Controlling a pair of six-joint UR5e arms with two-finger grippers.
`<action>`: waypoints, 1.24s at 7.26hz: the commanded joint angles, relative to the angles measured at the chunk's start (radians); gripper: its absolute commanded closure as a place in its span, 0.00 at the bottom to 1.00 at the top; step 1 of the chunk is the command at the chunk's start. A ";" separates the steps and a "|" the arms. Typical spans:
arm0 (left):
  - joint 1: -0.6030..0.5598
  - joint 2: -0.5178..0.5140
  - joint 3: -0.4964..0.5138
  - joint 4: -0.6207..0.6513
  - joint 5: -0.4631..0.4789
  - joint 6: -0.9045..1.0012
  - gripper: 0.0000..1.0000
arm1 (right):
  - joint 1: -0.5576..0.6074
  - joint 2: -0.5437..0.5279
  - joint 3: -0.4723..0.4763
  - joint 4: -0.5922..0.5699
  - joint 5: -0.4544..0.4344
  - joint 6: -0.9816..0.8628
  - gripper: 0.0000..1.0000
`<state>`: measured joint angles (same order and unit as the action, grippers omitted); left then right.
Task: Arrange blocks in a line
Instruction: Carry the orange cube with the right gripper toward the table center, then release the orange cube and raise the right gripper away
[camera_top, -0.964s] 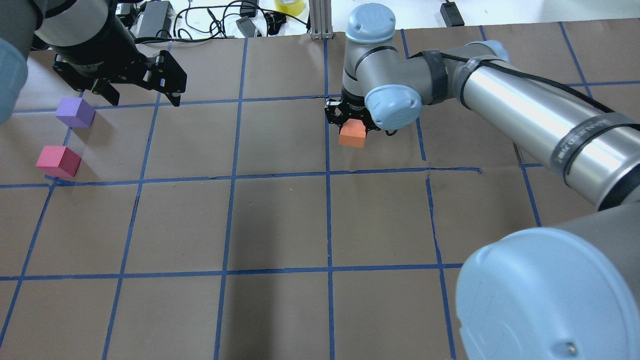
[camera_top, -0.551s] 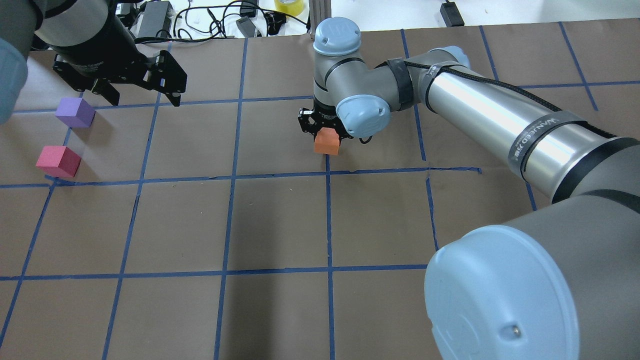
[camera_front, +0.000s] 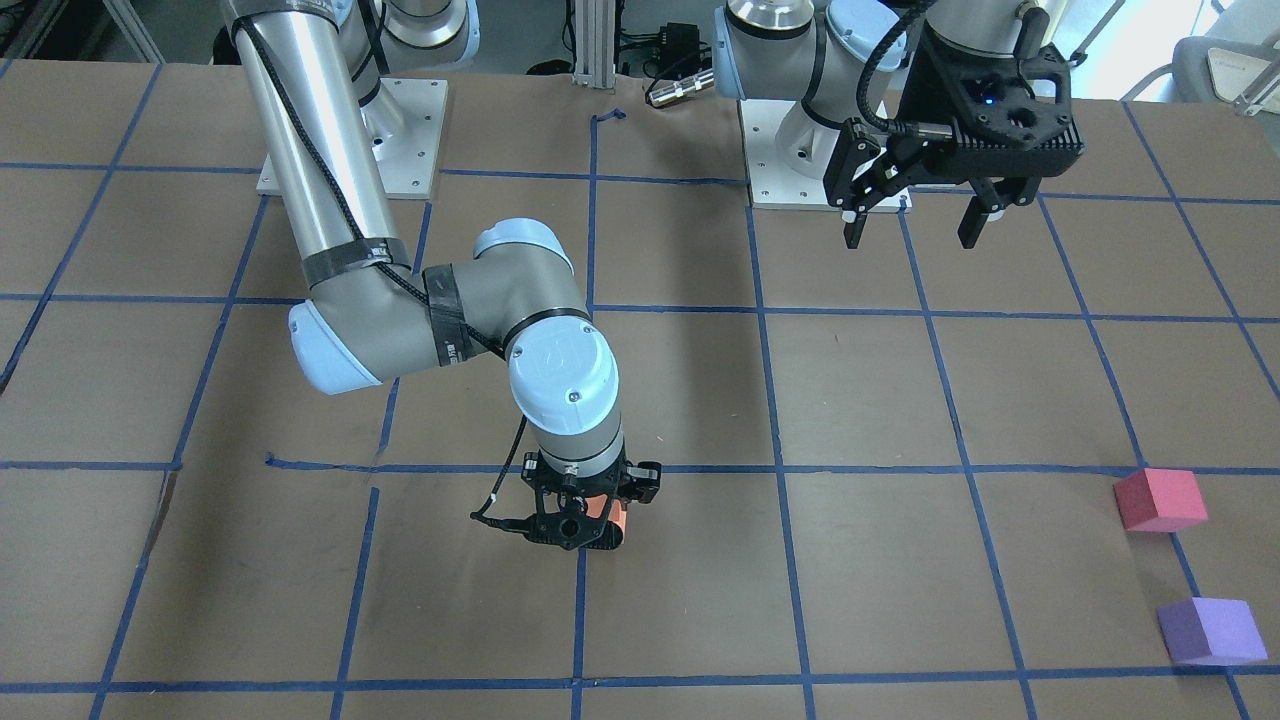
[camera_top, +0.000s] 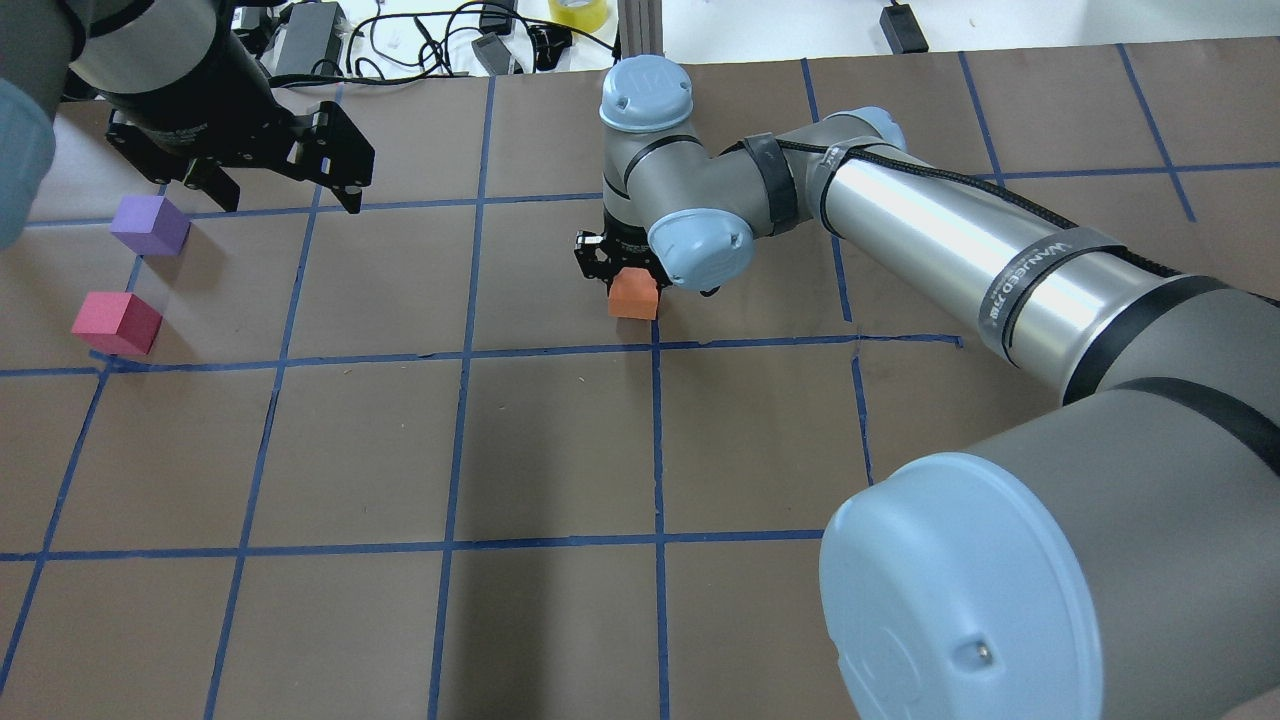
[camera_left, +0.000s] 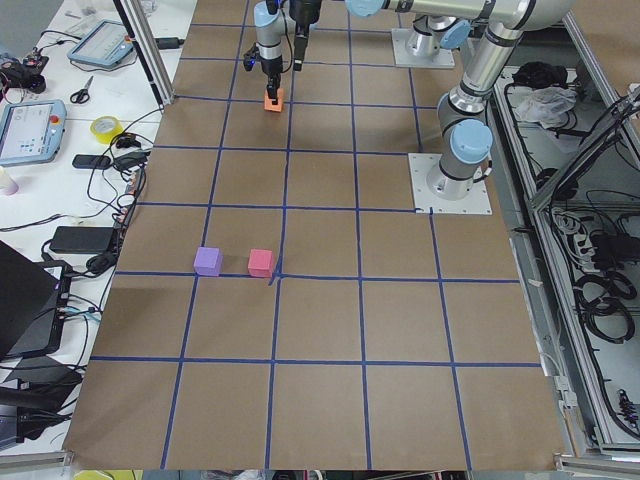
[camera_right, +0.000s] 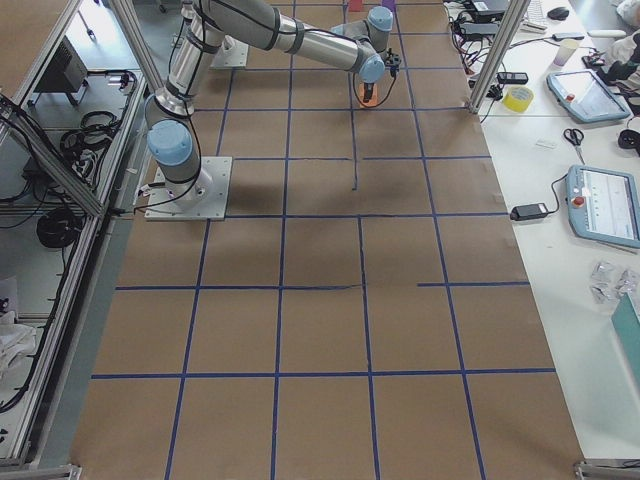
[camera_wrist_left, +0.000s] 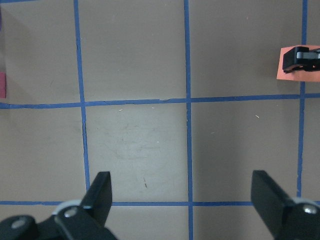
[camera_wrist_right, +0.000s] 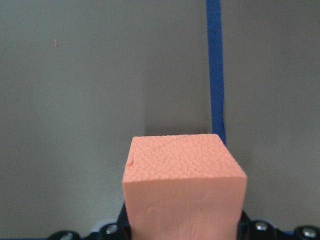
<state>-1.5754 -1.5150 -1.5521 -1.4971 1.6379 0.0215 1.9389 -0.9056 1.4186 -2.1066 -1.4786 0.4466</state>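
My right gripper (camera_top: 622, 278) is shut on the orange block (camera_top: 633, 294) and holds it just above the table near the middle; the block fills the right wrist view (camera_wrist_right: 182, 190) and shows in the front view (camera_front: 616, 515). The pinkish-red block (camera_top: 117, 323) and the purple block (camera_top: 150, 224) sit apart at the far left, seen at the far right in the front view (camera_front: 1160, 499) (camera_front: 1211, 630). My left gripper (camera_top: 285, 195) is open and empty, raised just right of the purple block; its fingers (camera_wrist_left: 100, 195) frame bare table in the left wrist view.
The brown paper table cover (camera_top: 550, 450) carries a grid of blue tape lines (camera_top: 655, 420). Cables, power bricks and a yellow tape roll (camera_top: 578, 10) lie beyond the far edge. The arm bases (camera_front: 350, 140) stand at the robot's side.
My right gripper has carried the orange block leftward, across the centre tape line, and lower toward the table. The left arm and the other two blocks have not moved.
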 joint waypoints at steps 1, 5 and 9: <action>0.000 0.001 0.001 0.000 -0.004 -0.002 0.00 | 0.015 0.007 -0.001 -0.032 0.000 -0.015 0.55; 0.000 -0.004 0.000 -0.002 -0.001 0.003 0.00 | 0.015 0.002 -0.003 -0.089 0.000 -0.037 0.00; -0.003 -0.062 0.004 0.009 -0.006 -0.006 0.00 | -0.069 -0.266 0.016 0.119 -0.054 -0.055 0.00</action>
<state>-1.5781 -1.5475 -1.5499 -1.4969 1.6349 0.0207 1.9070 -1.0868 1.4239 -2.0565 -1.5109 0.3947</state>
